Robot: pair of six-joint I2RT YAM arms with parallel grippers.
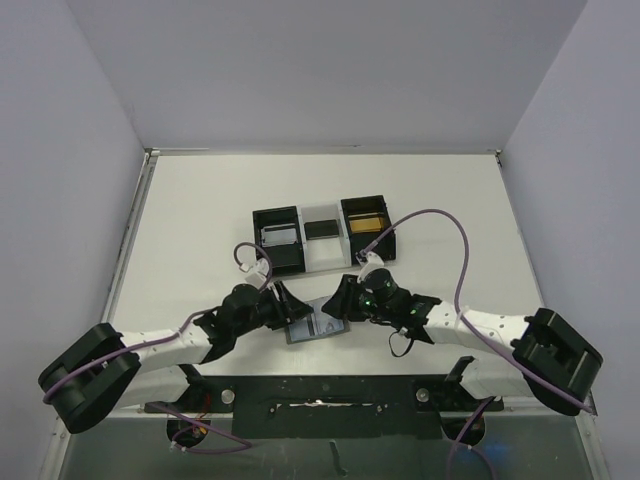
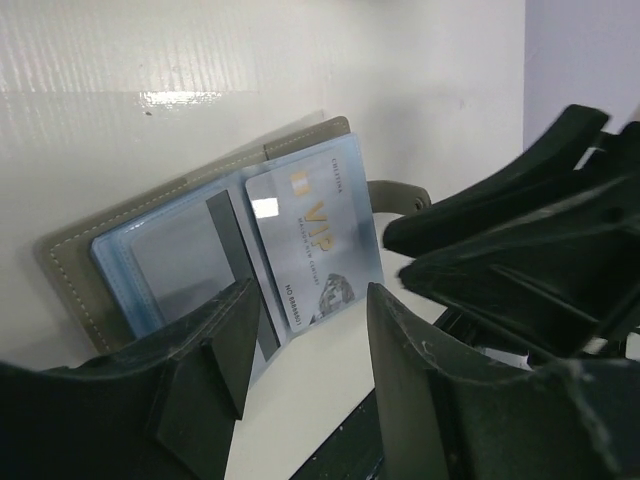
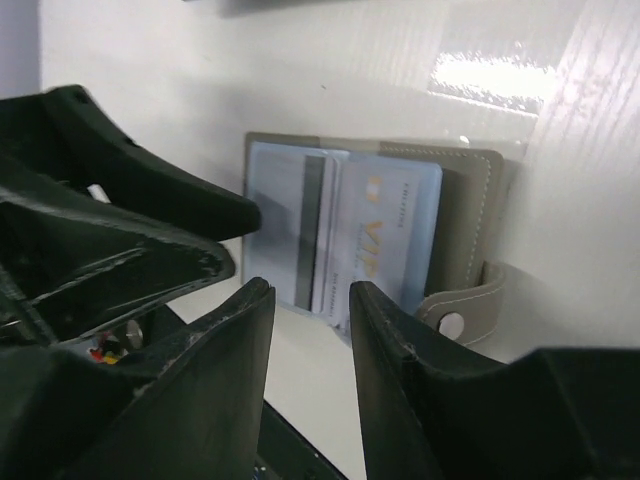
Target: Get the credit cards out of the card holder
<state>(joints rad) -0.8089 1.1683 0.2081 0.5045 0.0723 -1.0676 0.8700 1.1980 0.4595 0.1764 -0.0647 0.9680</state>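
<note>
Hovering at the open card holder, left tool and right tool are sitting spread, pinching nothing; pulling the VIP card is risking dragging the unpinned holder.

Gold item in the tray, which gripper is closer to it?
Right. The right gripper hangs just nearer the bases than the gold item; the left gripper is farther left, across the card holder.

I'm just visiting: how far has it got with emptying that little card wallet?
Done: the card holder lies open on the table, its snap tab undone. In hand: the left fingers and right fingers stand open close beside it, gripping nothing. Left: the VIP card sits tucked inside, so pulling cards out remains.
</note>
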